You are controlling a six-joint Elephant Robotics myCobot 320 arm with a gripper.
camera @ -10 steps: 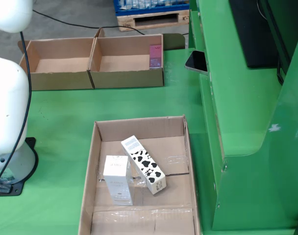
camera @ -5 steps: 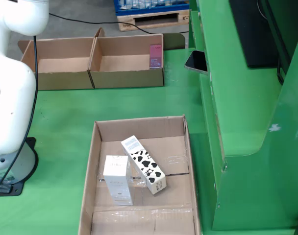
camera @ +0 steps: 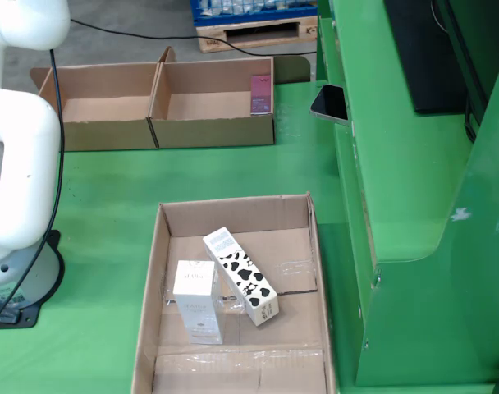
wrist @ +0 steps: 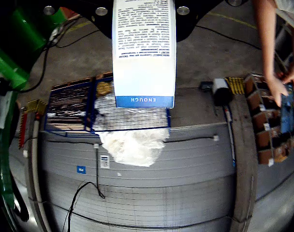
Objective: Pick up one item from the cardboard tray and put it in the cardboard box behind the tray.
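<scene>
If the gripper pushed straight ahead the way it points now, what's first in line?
Probably the crumpled clear plastic on the blue crate, just past the held white box. Depth in this view is unclear.

The bench [camera: 110, 189] is painted bright green, and a raised green ledge [camera: 397, 164] runs along its right side in the fixed view. A dark phone [camera: 329, 103] lies on that ledge beside a black panel [camera: 422, 49]. Beyond the bench the floor [camera: 126, 25] is grey concrete, crossed by a black cable [camera: 110, 34], with a wooden pallet [camera: 254, 33] carrying a blue crate [camera: 249, 10]. In the moving view, the same grey floor holds a blue wire rack [wrist: 72, 108], a crumpled clear plastic bag [wrist: 132, 142] and thin cables. Light is even and flat.
</scene>
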